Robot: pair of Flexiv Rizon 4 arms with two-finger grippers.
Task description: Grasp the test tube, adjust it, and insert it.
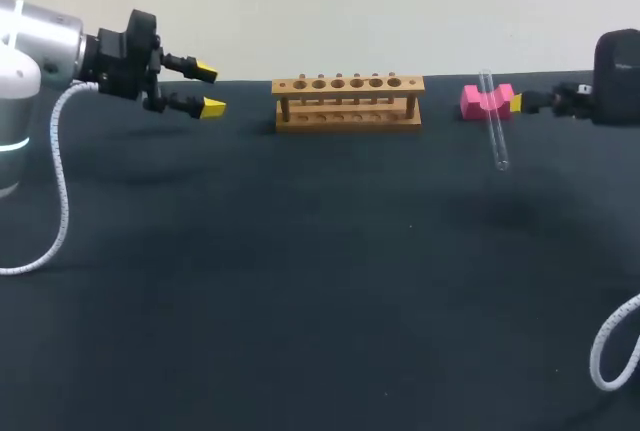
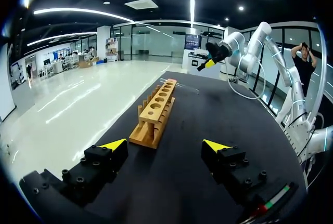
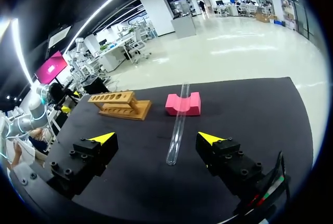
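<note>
My left arm point(image 1: 45, 51) comes in at the upper left of the head view and reaches level over the dark table point(image 1: 300, 301). The left gripper point(image 1: 208, 89) has its two yellow tips spread apart with nothing between them. It points toward the wooden test tube rack point(image 1: 348, 101) at upper centre. That rack has six round holes along its top board and stands well ahead of the gripper in the left wrist view point(image 2: 156, 114). My right arm point(image 1: 615, 76) enters at the upper right edge. The right gripper point(image 3: 155, 138) is wide open, its fingers touching nothing. The glass test tube point(image 3: 178, 125) lies ahead of and between them, resting slantwise in the notch of a pink holder block point(image 3: 192, 104). In the head view the tube point(image 1: 494, 126) sits right of the rack, crossing the block point(image 1: 474, 101).
</note>
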